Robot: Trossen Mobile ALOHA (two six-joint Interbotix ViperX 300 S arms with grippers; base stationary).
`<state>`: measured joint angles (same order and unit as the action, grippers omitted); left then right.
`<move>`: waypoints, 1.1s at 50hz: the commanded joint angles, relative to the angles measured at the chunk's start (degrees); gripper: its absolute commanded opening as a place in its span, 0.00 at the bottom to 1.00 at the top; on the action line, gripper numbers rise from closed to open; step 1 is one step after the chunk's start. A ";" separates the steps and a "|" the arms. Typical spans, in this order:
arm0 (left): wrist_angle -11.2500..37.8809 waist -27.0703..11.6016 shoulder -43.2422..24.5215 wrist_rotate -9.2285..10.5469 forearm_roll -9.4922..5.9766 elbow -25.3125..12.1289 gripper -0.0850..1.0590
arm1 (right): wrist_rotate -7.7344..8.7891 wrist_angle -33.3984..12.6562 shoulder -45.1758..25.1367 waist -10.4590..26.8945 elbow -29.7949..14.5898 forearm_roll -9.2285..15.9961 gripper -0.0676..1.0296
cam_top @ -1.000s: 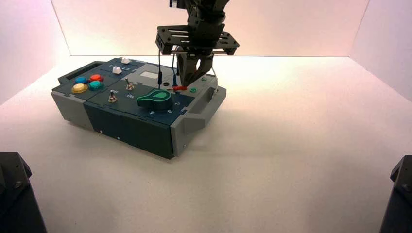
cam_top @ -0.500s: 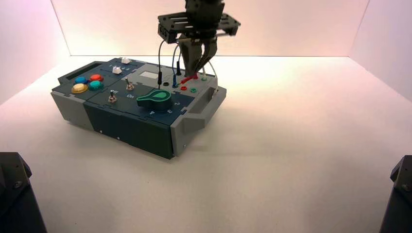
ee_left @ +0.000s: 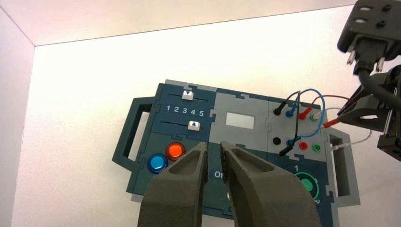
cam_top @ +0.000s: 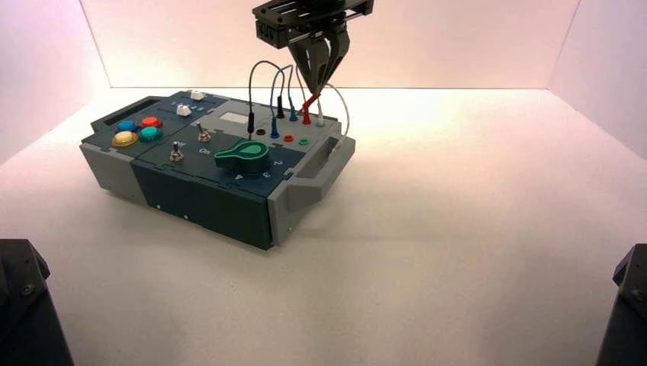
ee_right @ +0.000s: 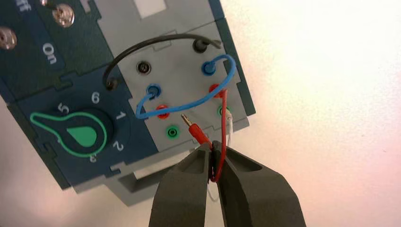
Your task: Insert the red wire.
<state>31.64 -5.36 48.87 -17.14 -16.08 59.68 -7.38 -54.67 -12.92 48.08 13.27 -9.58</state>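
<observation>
Dangling one plug, red wire hangs above box

Arching from a red plug (cam_top: 307,116) seated in the box's far socket row, the red wire (ee_right: 224,127) reaches its loose plug (ee_right: 199,134), pinched between the closed fingers of the right gripper (ee_right: 213,146) over the grey socket panel (ee_right: 184,71). The left gripper (ee_left: 214,144) waits, empty, fingers slightly parted, its arm (cam_top: 27,305) at the high view's near left.

Bench (cam_top: 458,229): open along its front edge and right side. Box (cam_top: 221,152): stands left of centre. Above its grey panel, obstacles: black lead (cam_top: 263,63), blue lead (ee_right: 189,105), arching over the sockets. One pale lead (cam_top: 347,110), looping by the handle (cam_top: 324,171). Low passage between leads: narrow.
</observation>
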 commanded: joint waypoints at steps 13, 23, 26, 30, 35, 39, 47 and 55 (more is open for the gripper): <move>-1.93 0.09 -0.26 -0.18 0.18 -1.23 0.23 | 1.14 -3.08 -2.55 3.34 -3.96 -0.26 0.04; -3.34 0.09 -1.58 -0.18 0.18 -1.05 0.22 | 1.05 -3.43 -2.72 3.52 -4.66 -0.88 0.04; -3.78 0.09 -1.93 -0.18 0.18 -0.97 0.22 | 1.14 -3.43 -2.81 3.43 -4.75 -0.97 0.04; -4.13 0.09 -2.55 -0.18 0.18 -0.88 0.22 | 1.14 -3.43 -2.90 3.43 -4.92 -0.97 0.04; -6.42 0.09 -3.60 -0.18 0.18 -0.26 0.22 | 1.14 -3.69 -3.34 3.43 -4.92 -1.58 0.04; -8.17 0.09 -3.96 -0.26 0.18 0.35 0.22 | 1.14 -4.22 -3.69 3.43 -5.01 -2.02 0.04; -8.61 0.09 -4.22 -0.18 0.18 0.62 0.22 | 1.14 -4.75 -4.13 3.43 -5.36 -2.29 0.04; -8.61 0.09 -4.66 -0.18 0.18 0.62 0.22 | 1.14 -4.83 -4.31 3.43 -6.24 -2.46 0.04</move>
<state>23.55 -5.36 44.65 -17.23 -16.00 61.17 -6.42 -59.41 -18.37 51.15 9.05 -11.69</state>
